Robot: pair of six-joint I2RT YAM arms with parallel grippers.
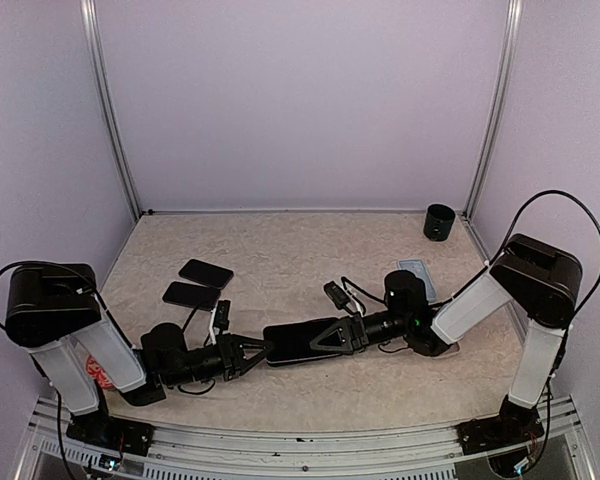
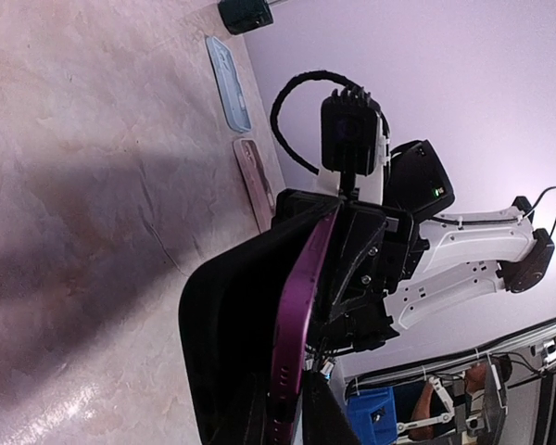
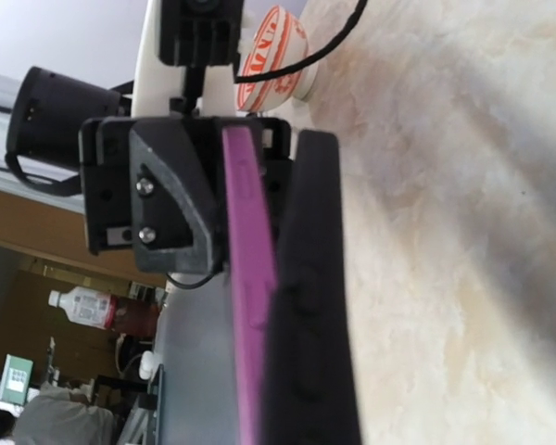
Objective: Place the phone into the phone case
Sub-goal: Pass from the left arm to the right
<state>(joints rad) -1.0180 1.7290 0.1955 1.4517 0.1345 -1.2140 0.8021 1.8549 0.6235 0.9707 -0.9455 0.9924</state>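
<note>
A purple phone [image 1: 298,343] is held face-up just above the table, between the two arms. In the left wrist view, the phone [image 2: 301,306] lies against the black phone case [image 2: 227,343]. My left gripper [image 1: 261,350] is shut on the phone's left end, case and phone together. The right gripper [image 1: 325,336] clamps the phone's right end. In the right wrist view the purple edge of the phone [image 3: 250,278] runs up beside the black phone case [image 3: 310,306]. The phone and case hide the right gripper's own fingertips there.
Two dark slabs [image 1: 205,272] [image 1: 191,295] lie at the left of the table. A light blue case [image 1: 417,275] lies at the right, with a black cup [image 1: 439,222] in the back right corner. Cables trail near the phone, and a red-and-white bowl [image 3: 273,56] sits by the left arm's base.
</note>
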